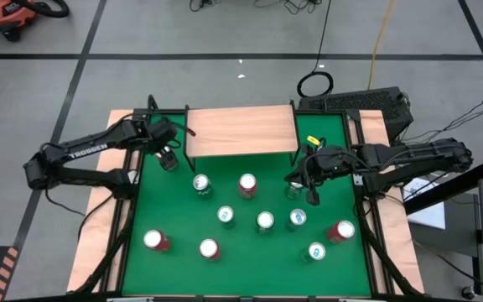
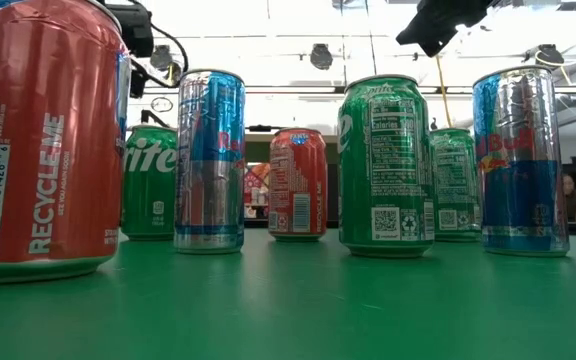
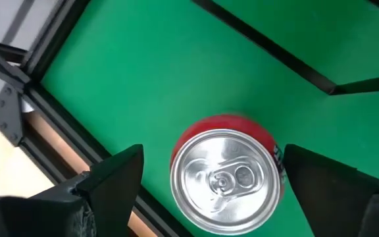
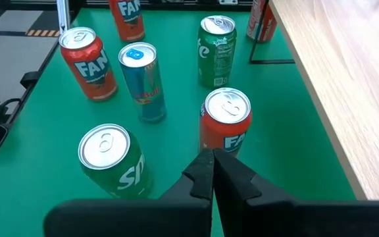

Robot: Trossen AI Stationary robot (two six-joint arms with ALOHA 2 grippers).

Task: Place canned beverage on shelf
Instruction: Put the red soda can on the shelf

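The desk [image 1: 241,252] is covered in smooth green felt-like matting, framed in black metal rails over a pale wood board. At its far edge stands the shelf [image 1: 240,132], a flat rectangular light-wood board with visible grain on thin black metal legs; nothing sits on it. Ten cylindrical aluminium cans with shiny silver tops stand upright on the green surface in front of the shelf, in red, green and blue-and-silver liveries. An eleventh, a red can [image 3: 227,172], stands by the shelf's left legs directly beneath the left claw [image 1: 168,156], whose dark wedge-shaped fingers [image 3: 114,181] are spread wide on either side of it without touching. The right claw [image 1: 310,186] hovers just off the shelf's right legs, above the cans, its two fingers pressed together and holding nothing, pointing toward a red can [image 4: 226,122].
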